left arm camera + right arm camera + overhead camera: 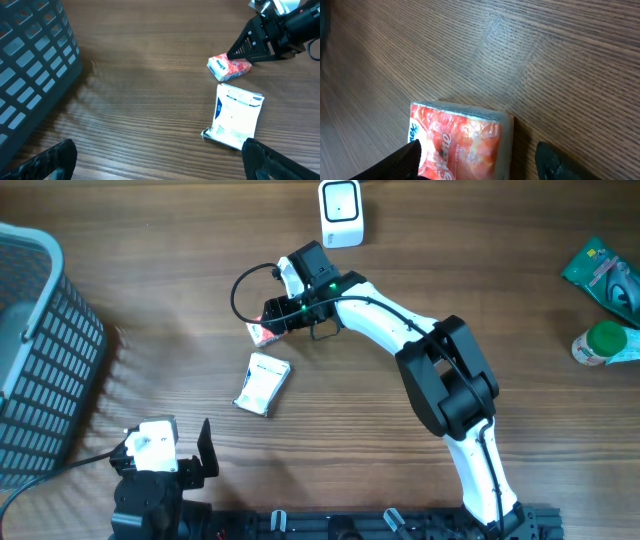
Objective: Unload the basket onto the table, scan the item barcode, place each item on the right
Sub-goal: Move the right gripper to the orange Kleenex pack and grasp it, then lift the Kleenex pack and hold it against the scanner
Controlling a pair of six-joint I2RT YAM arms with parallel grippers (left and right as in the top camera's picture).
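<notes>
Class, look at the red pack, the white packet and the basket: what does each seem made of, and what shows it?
Red pack: probably thin glossy plastic film; it wrinkles and glints.
White packet: likely soft plastic wrap too, with a crimped end and print.
Basket: seemingly rigid moulded plastic, matte grey, with an even grid of slots.
</notes>
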